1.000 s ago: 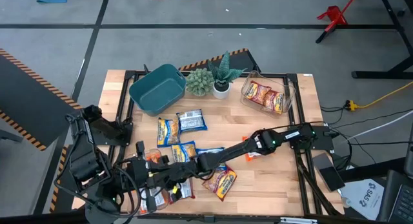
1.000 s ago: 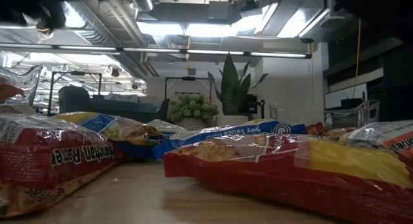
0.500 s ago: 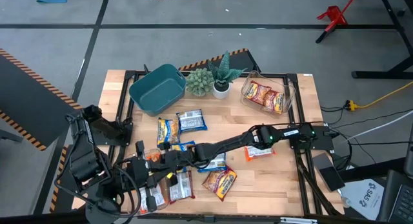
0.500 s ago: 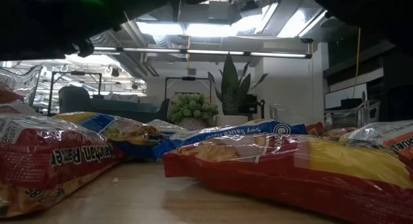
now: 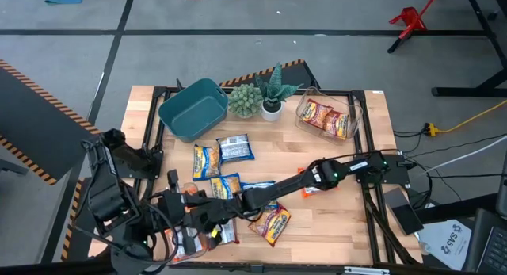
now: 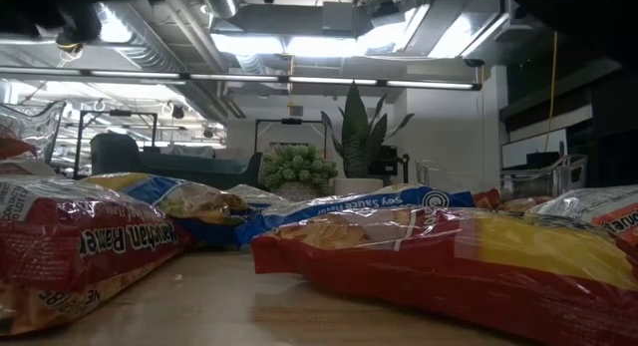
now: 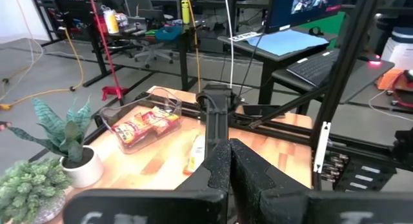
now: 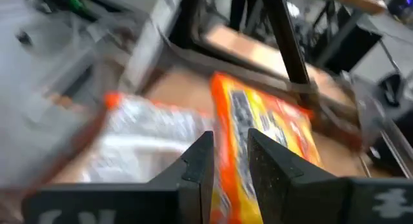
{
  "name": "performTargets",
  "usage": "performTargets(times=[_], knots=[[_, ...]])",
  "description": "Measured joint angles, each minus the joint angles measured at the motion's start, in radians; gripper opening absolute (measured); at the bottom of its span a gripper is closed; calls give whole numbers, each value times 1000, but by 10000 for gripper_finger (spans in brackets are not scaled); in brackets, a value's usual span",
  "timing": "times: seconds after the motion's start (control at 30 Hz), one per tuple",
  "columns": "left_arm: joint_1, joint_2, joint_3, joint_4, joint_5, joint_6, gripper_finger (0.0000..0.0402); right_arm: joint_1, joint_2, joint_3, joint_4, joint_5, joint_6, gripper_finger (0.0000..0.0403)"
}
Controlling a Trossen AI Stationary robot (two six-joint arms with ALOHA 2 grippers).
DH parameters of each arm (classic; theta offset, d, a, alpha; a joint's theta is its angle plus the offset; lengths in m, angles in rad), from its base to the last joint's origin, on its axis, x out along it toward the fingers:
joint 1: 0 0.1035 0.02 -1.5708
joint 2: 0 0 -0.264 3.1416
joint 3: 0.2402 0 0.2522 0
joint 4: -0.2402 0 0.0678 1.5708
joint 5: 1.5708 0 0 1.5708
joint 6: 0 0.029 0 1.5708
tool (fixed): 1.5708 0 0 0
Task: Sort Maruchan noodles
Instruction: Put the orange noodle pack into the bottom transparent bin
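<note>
While the right arm stretches long across the table toward the left-front corner, its gripper [image 8: 230,161] sits low over the packet pile there, fingers parted w/ a narrow gap and a packet's edge between them. Through that gap, in the wrist view, an orange packet [image 8: 268,130] shows beside a silvery one [image 8: 145,130].

Taking the teal bin [image 5: 192,108] as landmark: 2 packets lie just in front of it, a yellow-blue one [image 5: 206,160] and a silvery one [image 5: 235,148]. More lie farther front — another yellow-blue [image 5: 225,185], a blue one [image 5: 261,186], an orange-red one [image 5: 271,223] near the front edge. A clear tub [image 5: 328,116] well right of the bin, past the 2 plants [image 5: 257,97], already holds 2 orange-red packets [image 5: 326,118]. The bin looks empty.

Left gripper [image 7: 229,161] is clenched, fingers pressed together, holding nothing; that arm is held high in front of the bin, over the table.

My read: this is the pick-and-carry step, sorting maybe a fifth done. Next move needs the right gripper to keep hold of its packet, prob. the orange one, w/o dragging the silvery neighbour, then carry it to the tub w/ its like. Glossy wrap could slip.
</note>
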Motion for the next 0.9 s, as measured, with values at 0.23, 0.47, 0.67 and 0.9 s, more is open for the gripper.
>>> performTargets(times=[0.23, 0.47, 0.67, 0.9], knots=[[17, 0, 0, -6, 1, 0, 0, -48, 34, 0, -1, 1, 26, 81], [20, 0, 0, -5, 24, 0, 0, -59, 23, 1, -38, -30, 51, 81], [20, 0, 0, -5, 28, 0, 0, -29, -84, 0, -171, -45, 12, 81], [17, 0, 0, -5, 29, 1, 0, -13, -325, 4, -737, 165, -48, 81]])
